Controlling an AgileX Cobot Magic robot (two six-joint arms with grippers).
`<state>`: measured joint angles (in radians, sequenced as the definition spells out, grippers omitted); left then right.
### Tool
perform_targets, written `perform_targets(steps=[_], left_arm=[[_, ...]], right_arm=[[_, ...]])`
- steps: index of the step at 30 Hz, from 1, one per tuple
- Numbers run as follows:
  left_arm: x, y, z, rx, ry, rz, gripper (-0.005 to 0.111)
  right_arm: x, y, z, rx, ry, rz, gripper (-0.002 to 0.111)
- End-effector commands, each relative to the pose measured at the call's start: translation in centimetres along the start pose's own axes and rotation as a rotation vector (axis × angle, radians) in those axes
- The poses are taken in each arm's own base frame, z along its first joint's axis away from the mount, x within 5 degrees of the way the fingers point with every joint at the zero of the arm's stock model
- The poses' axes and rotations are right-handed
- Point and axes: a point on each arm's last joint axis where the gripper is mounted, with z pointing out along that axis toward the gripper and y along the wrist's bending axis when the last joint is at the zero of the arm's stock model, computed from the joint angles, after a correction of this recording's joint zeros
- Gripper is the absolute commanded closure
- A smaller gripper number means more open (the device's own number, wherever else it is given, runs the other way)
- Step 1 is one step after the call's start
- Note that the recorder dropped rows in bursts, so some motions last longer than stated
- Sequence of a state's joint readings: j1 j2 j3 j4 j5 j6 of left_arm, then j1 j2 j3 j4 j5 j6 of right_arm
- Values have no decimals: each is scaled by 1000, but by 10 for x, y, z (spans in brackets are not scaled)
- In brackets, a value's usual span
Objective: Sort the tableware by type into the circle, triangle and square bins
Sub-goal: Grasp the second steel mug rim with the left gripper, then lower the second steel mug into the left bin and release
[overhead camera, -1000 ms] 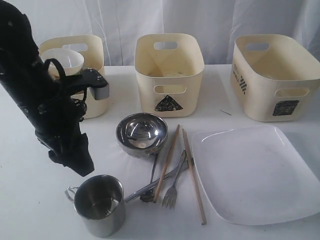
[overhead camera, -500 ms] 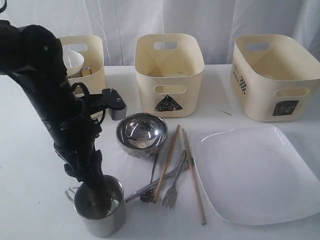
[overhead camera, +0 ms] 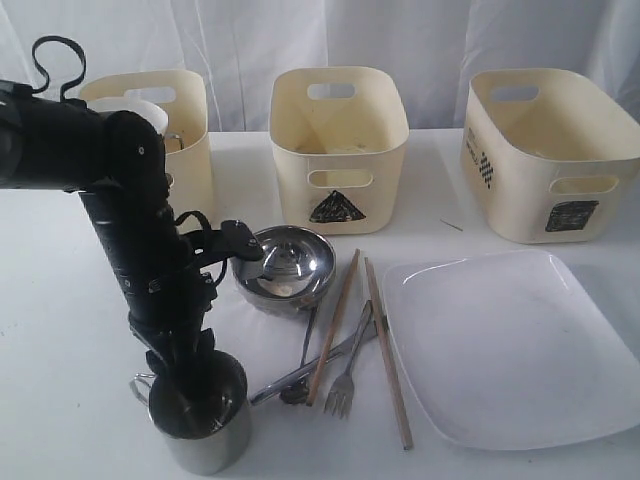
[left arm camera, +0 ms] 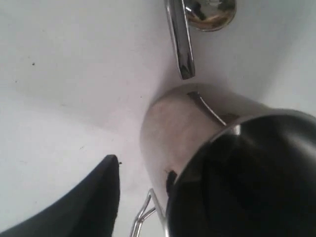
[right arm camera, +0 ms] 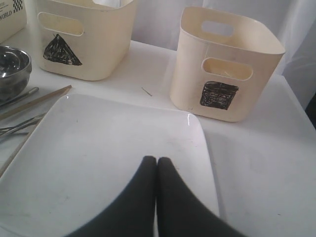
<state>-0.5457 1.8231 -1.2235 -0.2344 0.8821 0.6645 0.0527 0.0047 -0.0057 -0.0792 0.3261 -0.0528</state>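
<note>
A: How is your left arm set?
B: I have it bent high at the elbow, with the black forearm slanting steeply down to the steel mug (overhead camera: 205, 440) at the near edge of the desk (overhead camera: 60, 330). My left tool (overhead camera: 192, 388) is spread across the mug's rim. One finger dips inside, and the other finger (left arm camera: 94, 197) stands outside, just clear of the brushed wall.
A: And the right?
B: My right tool (right arm camera: 157, 161) is pressed together over the large square white plate (right arm camera: 98, 143), which is glossy with rounded corners.
A: The rest?
B: The shiny steel bowl (overhead camera: 285, 262) sits beside my forearm. The wooden chopsticks (overhead camera: 335, 320) and fork (overhead camera: 345, 385) lie between the bowl and the plate. At the back are three cream plastic tubs. The triangle bin (overhead camera: 340, 125) and square bin (overhead camera: 545, 140) show black scribbled marks. The third bin (overhead camera: 190, 120) holds the small white bowl (overhead camera: 135, 112), and my arm hides its mark.
A: Any writing?
B: I read "WORLD" beside a checkered strip on one tub's label (right arm camera: 11, 7).
</note>
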Motion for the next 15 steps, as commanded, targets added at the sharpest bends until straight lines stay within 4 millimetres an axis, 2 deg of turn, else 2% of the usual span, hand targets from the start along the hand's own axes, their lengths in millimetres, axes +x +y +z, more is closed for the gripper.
perform_targets(steps=[1, 6, 11, 15], left_arm=[[7, 2, -2, -38, 71, -22, 73], [18, 13, -24, -157, 83, -108, 106], [17, 8, -57, -214, 22, -111, 107], [15, -5, -102, -292, -69, -98, 107]], right_arm=[[1, 0, 0, 2, -8, 8, 108], [1, 0, 0, 2, -8, 8, 108], [1, 0, 0, 2, -8, 8, 108], [1, 0, 0, 2, -8, 8, 108]])
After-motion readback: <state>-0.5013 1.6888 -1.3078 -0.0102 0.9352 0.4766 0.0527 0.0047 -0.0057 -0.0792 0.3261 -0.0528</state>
